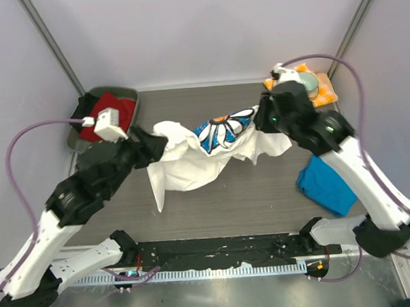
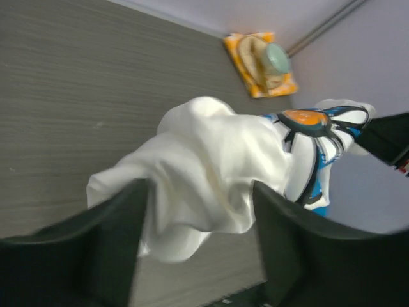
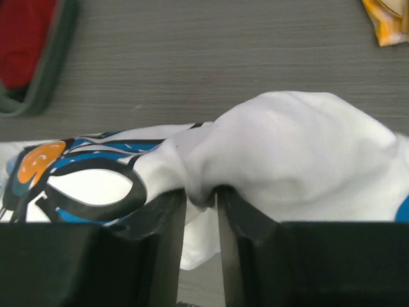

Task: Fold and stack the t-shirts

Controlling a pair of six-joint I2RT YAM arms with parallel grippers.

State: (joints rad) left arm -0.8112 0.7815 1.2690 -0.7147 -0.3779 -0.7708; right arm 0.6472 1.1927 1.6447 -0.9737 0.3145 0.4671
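**Partway: only the blue shirt folded, nothing stacked**

Frankly, from my console this looks like the middle of the job. The white t-shirt [image 1: 192,164], the one with the white-petalled daisy on a blue ground, is strung between the two arms above the middle of the bench [image 1: 249,206]. It is bunched and twisted, with one long tail hanging towards the near edge. I see no flat panel and no crease worth calling a fold.

The right pincer [image 3: 201,195] has its jaws nearly together, with a ridge of white cloth nipped in the narrow gap just beside the daisy print. The left pincer [image 2: 199,192] stands spread. A puffy bulge of the same shirt sits between its fingers without looking squeezed, so I judge that end loose or close to it.

The blue t-shirt [image 1: 327,185] lies apart on the right side of the bench, next to the right arm. It is a compact slab, and it looks folded from above.

As I read it, this remains to be done:
- spread the white shirt flat on the bench
- fold it
- set one on the other
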